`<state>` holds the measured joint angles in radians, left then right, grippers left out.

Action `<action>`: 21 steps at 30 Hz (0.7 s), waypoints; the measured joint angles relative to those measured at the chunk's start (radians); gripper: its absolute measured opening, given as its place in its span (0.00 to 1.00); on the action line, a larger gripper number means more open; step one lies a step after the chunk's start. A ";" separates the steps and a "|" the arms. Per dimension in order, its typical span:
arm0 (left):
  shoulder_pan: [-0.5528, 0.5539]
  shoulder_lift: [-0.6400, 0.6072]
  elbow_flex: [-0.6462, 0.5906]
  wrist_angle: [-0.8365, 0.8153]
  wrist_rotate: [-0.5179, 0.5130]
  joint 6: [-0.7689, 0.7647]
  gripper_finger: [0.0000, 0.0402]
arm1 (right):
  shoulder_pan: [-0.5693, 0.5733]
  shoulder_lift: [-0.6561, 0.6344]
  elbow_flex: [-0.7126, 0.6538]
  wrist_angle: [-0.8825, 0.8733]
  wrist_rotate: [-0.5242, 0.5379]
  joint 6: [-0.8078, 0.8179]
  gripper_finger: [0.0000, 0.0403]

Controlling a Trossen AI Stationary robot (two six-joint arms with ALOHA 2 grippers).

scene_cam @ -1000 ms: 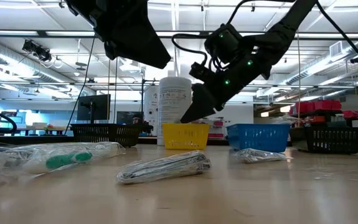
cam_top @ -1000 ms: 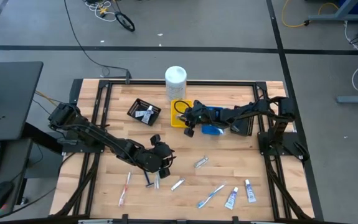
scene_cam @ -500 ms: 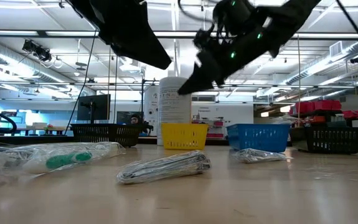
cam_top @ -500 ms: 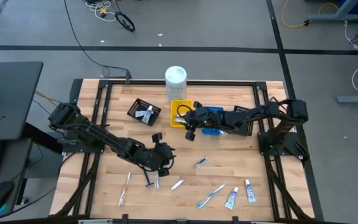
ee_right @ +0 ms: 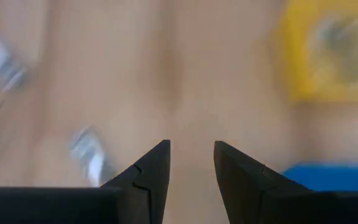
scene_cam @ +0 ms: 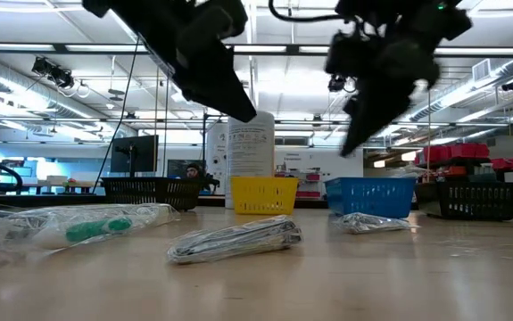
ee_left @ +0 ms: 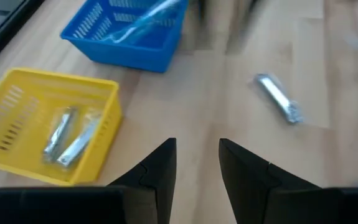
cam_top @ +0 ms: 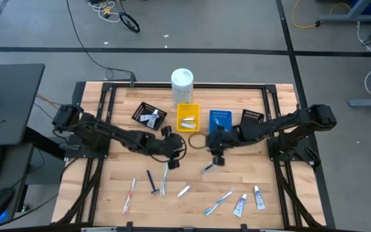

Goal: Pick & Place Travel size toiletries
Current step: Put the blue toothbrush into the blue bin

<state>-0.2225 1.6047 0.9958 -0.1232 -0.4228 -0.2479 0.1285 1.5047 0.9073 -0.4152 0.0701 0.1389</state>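
Note:
Several toiletries lie on the near half of the table: a pink toothbrush (cam_top: pixel 130 193), a dark razor (cam_top: pixel 151 182), a white stick-like item (cam_top: pixel 164 179), silvery sachets (cam_top: pixel 208 169) (cam_top: pixel 184 191), a light-blue toothbrush (cam_top: pixel 218 203) and two white tubes (cam_top: pixel 240 206) (cam_top: pixel 259 198). My left gripper (cam_top: pixel 176 149) (ee_left: pixel 197 152) hovers open at mid-table, facing the yellow tray (ee_left: pixel 48 124) and blue tray (ee_left: pixel 126 34). My right gripper (cam_top: pixel 216 158) (ee_right: pixel 192 155) hovers open just far of the sachet (ee_right: pixel 88 155). Both are raised off the table in the low view (scene_cam: pixel 238 107) (scene_cam: pixel 354 134).
A tall white container (cam_top: pixel 182 80) stands at the far edge. The yellow tray (cam_top: pixel 187 117) holds silvery sachets and the blue tray (cam_top: pixel 220 120) a toothbrush. Two black trays (cam_top: pixel 150 116) (cam_top: pixel 253 117) flank them. A dark cable loop (cam_top: pixel 197 140) lies between the grippers.
My right gripper has swung from above the yellow tray toward the table's near edge and a little right, ending over the bare table by a sachet. My left gripper has moved from over the near items toward the far edge and the trays, uncovering the white stick-like item.

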 joint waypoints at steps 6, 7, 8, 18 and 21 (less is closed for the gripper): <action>0.077 0.000 0.000 0.002 0.010 0.041 0.32 | 0.138 0.000 0.000 -0.057 -0.143 0.079 0.33; 0.088 0.000 0.000 0.002 0.010 0.047 0.32 | 0.166 0.003 0.000 -0.039 -0.155 0.065 0.33; 0.097 0.000 0.000 0.002 0.010 0.051 0.32 | 0.196 0.006 0.000 -0.020 -0.161 0.053 0.33; 0.162 0.000 0.000 0.011 0.054 0.070 0.32 | 0.392 0.008 -0.047 0.216 -0.176 0.092 0.33; 0.169 0.000 0.000 0.010 0.050 0.065 0.32 | 0.427 0.008 -0.120 0.341 -0.176 0.160 0.33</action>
<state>-0.0536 1.6047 0.9955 -0.1129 -0.3731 -0.1824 0.5552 1.5127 0.7875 -0.0743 -0.1059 0.2985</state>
